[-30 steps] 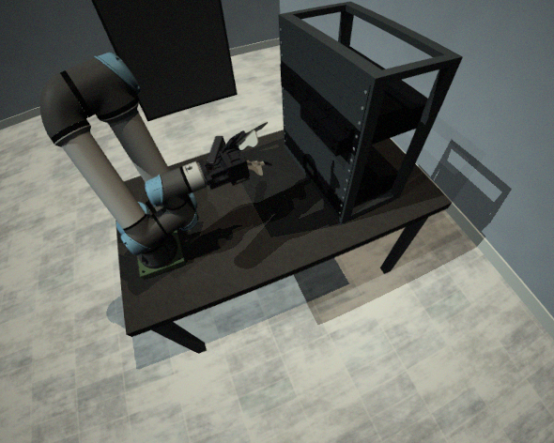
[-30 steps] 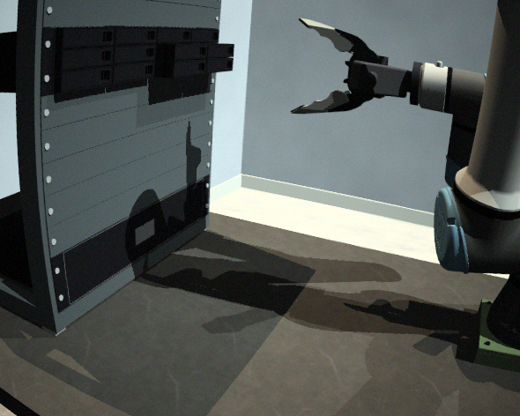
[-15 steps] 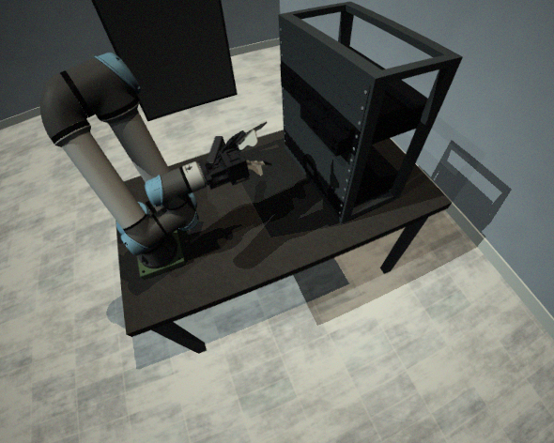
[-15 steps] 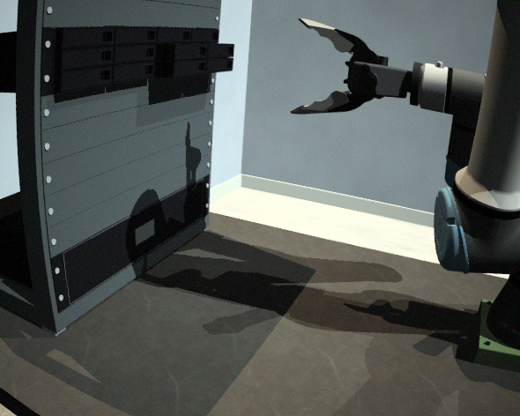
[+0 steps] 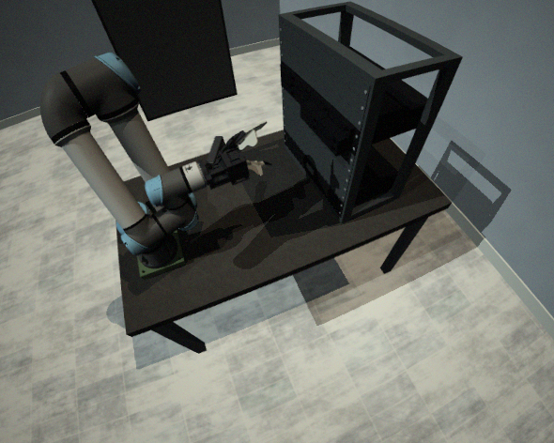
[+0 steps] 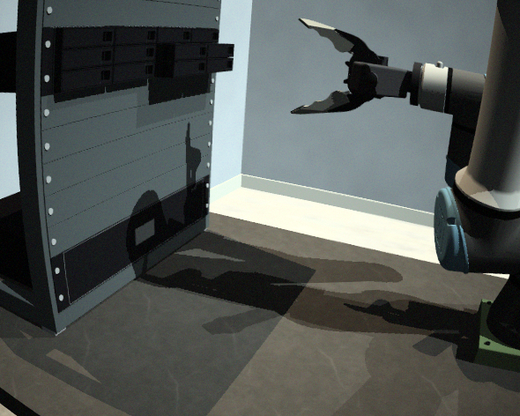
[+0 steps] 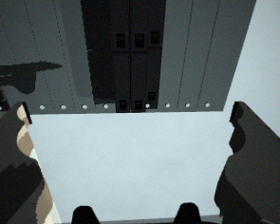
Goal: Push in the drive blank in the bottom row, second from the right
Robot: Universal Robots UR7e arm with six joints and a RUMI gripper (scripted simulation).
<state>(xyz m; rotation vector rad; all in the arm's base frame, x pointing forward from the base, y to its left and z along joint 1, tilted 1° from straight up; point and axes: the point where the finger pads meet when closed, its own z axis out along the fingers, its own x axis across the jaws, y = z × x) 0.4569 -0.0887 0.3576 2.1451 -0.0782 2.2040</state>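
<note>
The dark rack [image 5: 359, 114] stands on the table's far right end, its front facing my arm. The drive blanks [image 6: 139, 51] sit high on its front in three rows. The one in the bottom row, second from the right [image 6: 184, 67], seems to stick out along with its neighbours on the right. My gripper [image 6: 298, 66] is open and empty. It hangs in the air at about the blanks' height, well apart from the rack front, with its fingers one above the other. It also shows in the overhead view [image 5: 260, 145]. The wrist view shows the blanks [image 7: 135, 71] ahead between my spread fingers.
The rack front below the blanks is covered with flat grey panels [image 6: 126, 165] and a dark bottom panel [image 6: 130, 241]. A tall dark board [image 5: 167, 52] stands behind the table. My arm's base [image 5: 161, 259] is bolted at the table's left end.
</note>
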